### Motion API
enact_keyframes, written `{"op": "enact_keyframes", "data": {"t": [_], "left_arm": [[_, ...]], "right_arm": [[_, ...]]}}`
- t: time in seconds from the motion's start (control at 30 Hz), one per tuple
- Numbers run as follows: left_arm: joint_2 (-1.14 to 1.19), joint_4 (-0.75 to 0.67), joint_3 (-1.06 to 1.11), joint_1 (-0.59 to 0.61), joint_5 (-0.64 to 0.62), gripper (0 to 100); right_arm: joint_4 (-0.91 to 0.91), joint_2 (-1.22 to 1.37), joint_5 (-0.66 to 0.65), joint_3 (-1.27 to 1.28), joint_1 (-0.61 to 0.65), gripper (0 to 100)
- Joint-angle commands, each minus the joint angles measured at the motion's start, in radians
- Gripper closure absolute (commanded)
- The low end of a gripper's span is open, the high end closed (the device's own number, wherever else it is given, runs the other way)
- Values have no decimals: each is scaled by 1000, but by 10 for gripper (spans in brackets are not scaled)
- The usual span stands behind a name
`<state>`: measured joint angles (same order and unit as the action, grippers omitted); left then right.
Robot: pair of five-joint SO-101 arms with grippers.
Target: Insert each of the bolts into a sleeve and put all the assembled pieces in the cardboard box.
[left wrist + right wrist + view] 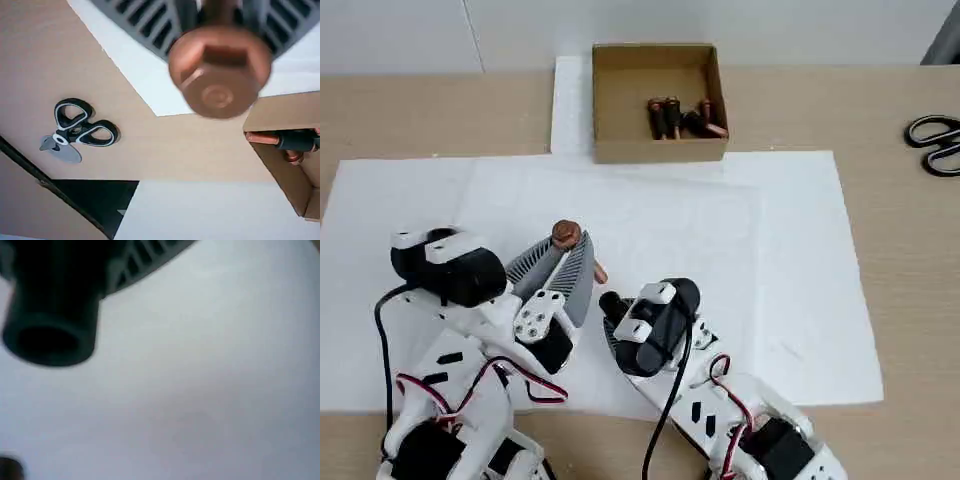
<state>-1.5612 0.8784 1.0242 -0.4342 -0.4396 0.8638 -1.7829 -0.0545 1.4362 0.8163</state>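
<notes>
Left gripper (572, 255), with grey ribbed plastic fingers, is clamped on the bolt (566, 235). The bolt is copper-coloured metal with a smooth round flange and a hexagonal head. It is located at 11 o'clock from the centre of the white paper sheet (800, 300). The head faces upward. The long axis slants down toward 5 o'clock, where the shank end shows beside the fingers. Right gripper (620, 312) is clamped on the sleeve (612, 303), a matt black tube with a hollow round mouth. The sleeve axis points toward 11 o'clock, and its mouth is near the shank end; contact cannot be determined. The cardboard box (620, 100), brown with square walls, is at 12 o'clock on the wooden table (420, 110). Assembled pieces (685, 118), copper and black, lie in its right half. Black-handled scissors (935, 143) lie at 2 o'clock.
</notes>
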Motion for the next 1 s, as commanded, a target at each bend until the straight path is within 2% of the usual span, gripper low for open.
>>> {"op": "enact_keyframes", "data": {"t": [0.0,0.3,0.53,0.97], "left_arm": [[-6,12,-16,-6,-8,994],[-6,44,-5,-75,-8,994],[-6,71,22,-75,-8,994],[-8,106,25,-71,-2,994]], "right_arm": [[-27,-16,-9,-29,7,995],[-27,-15,-11,-60,4,995],[-41,-15,-52,-87,1,995],[-30,-21,-52,-120,1,995]]}}
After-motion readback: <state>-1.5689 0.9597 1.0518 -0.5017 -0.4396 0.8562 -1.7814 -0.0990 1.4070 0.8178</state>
